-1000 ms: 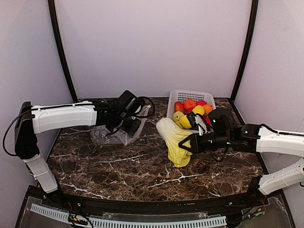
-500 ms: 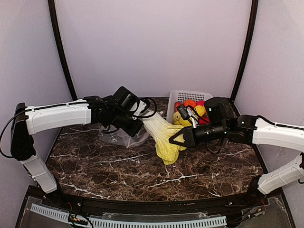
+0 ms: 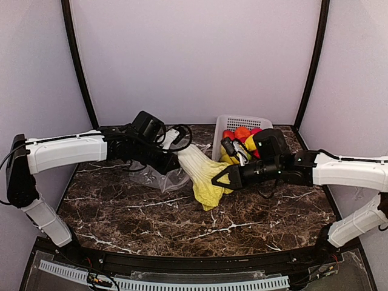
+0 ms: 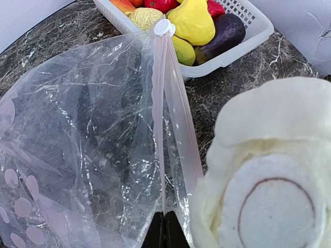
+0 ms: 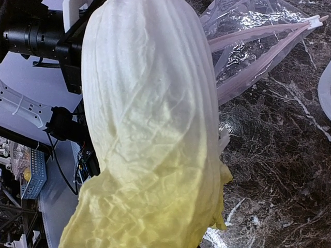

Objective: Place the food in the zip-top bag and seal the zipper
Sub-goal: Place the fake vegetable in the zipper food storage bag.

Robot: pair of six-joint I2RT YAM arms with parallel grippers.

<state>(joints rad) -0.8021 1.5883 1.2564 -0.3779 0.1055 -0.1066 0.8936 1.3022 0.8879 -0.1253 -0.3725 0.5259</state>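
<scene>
The left tool point(image 4: 165, 235) has its fingers pressed together on the zipper point(image 4: 164, 119), pinching one pinkish strip at the near end of the mouth and holding it up off the tabletop point(image 3: 182, 218). From that pinch the two strips run away to a white end tab point(image 4: 164, 27), where they meet; between them the mouth gapes only as a narrow wedge, widest close to the tool. The zip-top bag point(image 4: 77, 129) hangs to the left of the strip, crumpled and clear, its pale dots showing low down, with nothing seen inside it

The right tool point(image 3: 223, 177) is clamped on the leafy yellow end of the toy cabbage point(image 3: 203, 176), which it carries above the tabletop, tilted with the white stem end toward the left tool. In the left wrist view that cut stem end point(image 4: 269, 170) sits just beside the right-hand strip, covering its near part

The bag's tab end lies close to the near rim of the white basket point(image 4: 248, 39), which stands by the back wall. In it are a yellow pear point(image 4: 192, 20), a dark purple piece point(image 4: 225, 33), a green piece point(image 4: 184, 50) and red and orange ones. Bare marble lies in front of both arms toward the near edge
</scene>
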